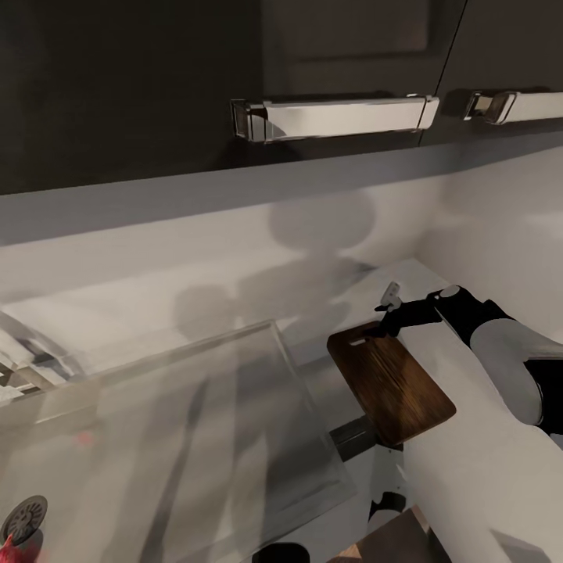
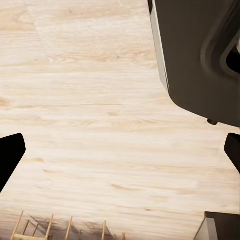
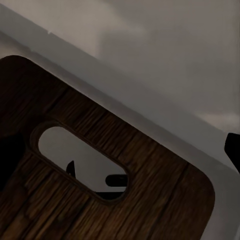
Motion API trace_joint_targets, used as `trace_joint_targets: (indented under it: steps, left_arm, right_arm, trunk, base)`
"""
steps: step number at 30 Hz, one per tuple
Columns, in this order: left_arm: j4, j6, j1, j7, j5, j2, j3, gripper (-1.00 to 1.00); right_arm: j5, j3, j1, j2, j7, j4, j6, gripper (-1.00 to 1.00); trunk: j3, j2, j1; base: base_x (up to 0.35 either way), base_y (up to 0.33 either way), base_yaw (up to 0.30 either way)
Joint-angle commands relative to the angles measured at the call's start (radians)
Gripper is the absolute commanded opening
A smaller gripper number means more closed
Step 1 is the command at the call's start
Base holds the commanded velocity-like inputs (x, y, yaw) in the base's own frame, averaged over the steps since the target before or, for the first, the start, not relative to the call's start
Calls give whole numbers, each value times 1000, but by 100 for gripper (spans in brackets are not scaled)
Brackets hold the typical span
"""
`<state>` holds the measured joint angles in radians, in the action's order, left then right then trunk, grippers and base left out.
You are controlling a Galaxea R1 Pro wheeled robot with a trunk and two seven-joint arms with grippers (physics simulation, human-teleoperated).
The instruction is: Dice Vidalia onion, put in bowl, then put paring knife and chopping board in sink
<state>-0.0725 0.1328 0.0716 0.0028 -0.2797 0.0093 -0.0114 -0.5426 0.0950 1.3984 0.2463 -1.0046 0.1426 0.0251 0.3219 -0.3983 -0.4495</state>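
The chopping board [image 1: 391, 385] runs diagonally, handle slot at its upper-left end beside the right gripper [image 1: 389, 319], open and not gripping it. The left gripper [image 2: 120, 155] is spread wide.

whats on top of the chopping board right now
The chopping board shows bare wood grain, with no onion or knife on it. The right hand meets its handle-slot end, covering that edge.

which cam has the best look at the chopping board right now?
Head view: the whole chopping board shows, with the right gripper at its handle-hole end and the sink beside it. The right wrist view gives a close-up of the board's handle hole and grain. The left wrist view looks at the wood floor.
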Motion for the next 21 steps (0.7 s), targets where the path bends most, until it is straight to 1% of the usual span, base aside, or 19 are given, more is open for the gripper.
trace_joint_targets:
  steps: [1, 21]
  left_arm:
    - [-2, 5, -1, 0, -3, 0, -1, 100]
    - [-3, 5, -1, 0, -3, 0, -1, 100]
  right_arm:
    - [3, 8, 1, 1, -2, 1, 3, 100]
    - [1, 8, 1, -1, -2, 0, 3, 100]
  trunk:
    - [3, -2, -1]
    - [33, -2, -1]
  base:
    - [0, 0, 0]
    - [0, 0, 0]
